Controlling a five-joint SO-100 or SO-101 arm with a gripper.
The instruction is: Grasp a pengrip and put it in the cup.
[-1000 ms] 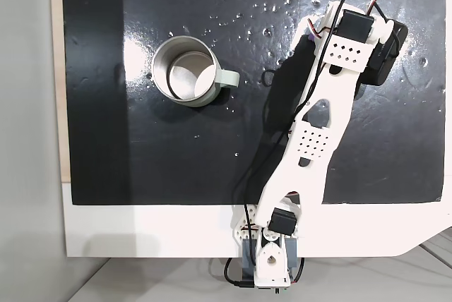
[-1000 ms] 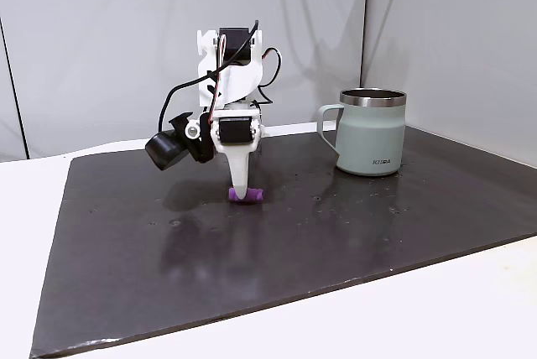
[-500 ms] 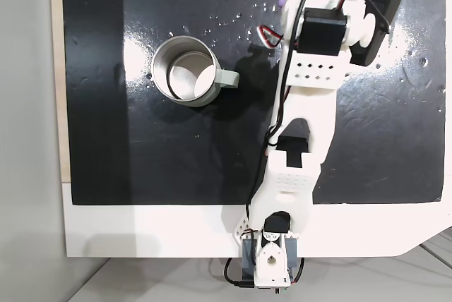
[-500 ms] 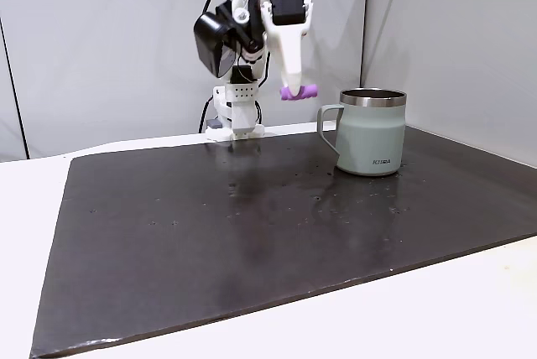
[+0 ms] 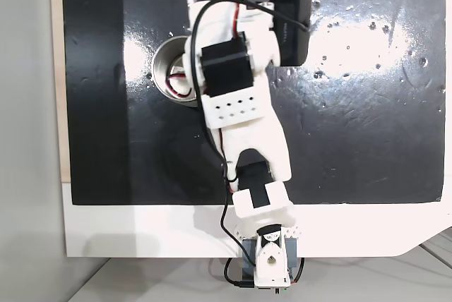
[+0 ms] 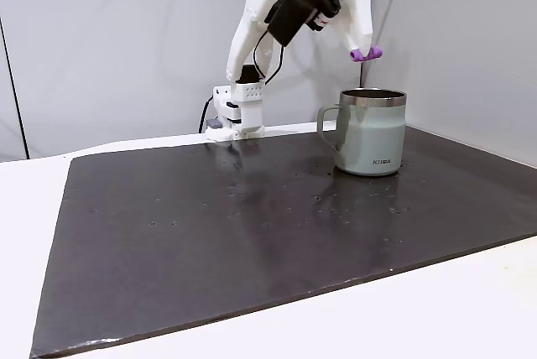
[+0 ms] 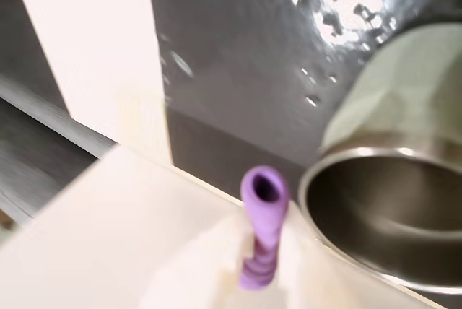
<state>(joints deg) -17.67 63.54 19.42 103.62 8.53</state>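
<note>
Gripping pengrip | gripper swung from mid-mat to above cup rim

1. In the fixed view from above, the light is bright and even, and the picture is sharp from edge to edge.
2. The black mat shines strongly there: one white glare patch lies at about 2 o'clock, a smaller one at 9 o'clock beside the cup.
3. In the side fixed view, the light is soft. The mat carries dull reflections of the arm and the cup.
4. The wrist view is blurred all over. The pengrip and the cup's rim have soft outlines.
5. White glare speckles sit at 1 o'clock in the wrist view.
</note>
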